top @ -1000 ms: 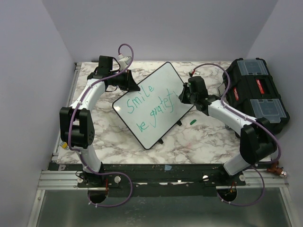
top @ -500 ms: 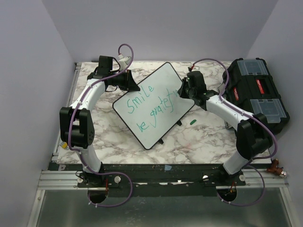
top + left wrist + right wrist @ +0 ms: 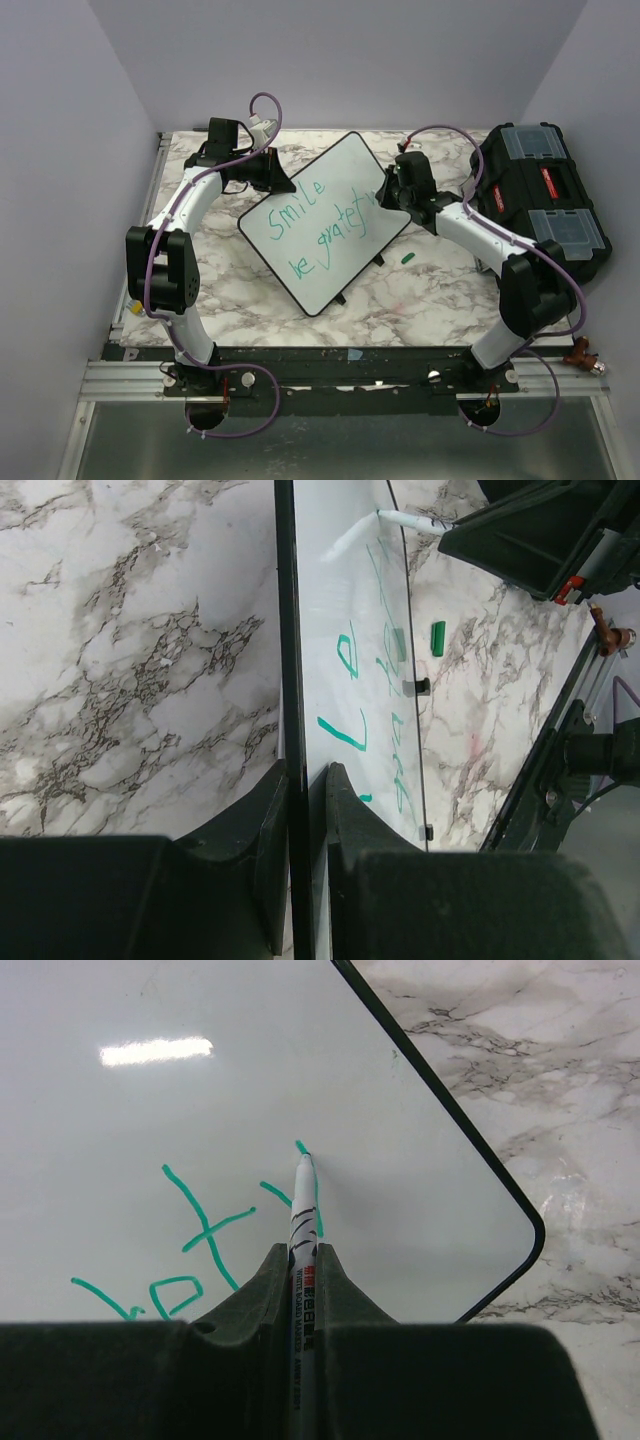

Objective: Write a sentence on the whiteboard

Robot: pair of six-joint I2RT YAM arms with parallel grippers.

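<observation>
Grey-veined marble tabletop [image 3: 400, 295] fills the space between plain pale walls, with both arms reaching in from the near edge.

In the right wrist view, the right gripper's [image 3: 302, 1255] dark fingers [image 3: 260, 1290] are pressed together on a white marker [image 3: 302, 1210]. The marker points straight out ahead of them. Its tip touches the whiteboard [image 3: 150, 1110] at the top of a thin green stroke, close to the board's rounded right corner.

In the left wrist view, the left gripper [image 3: 300, 780] has its fingers [image 3: 262, 830] clamped on the board's thin black frame, one on each face, and the board is seen edge-on.

From above, the whiteboard lies diagonally in the middle of the table, the left gripper at its far-left edge and the right gripper at its right corner. The sentence [image 3: 325, 225] runs across it in two uneven green lines, "Smile" above and "be gratef…" below, and the last letters are not yet written.

A small green piece [image 3: 407, 258] lies on the marble just beside the board's right edge. A black toolbox [image 3: 540, 205] sits at the table's right side.
</observation>
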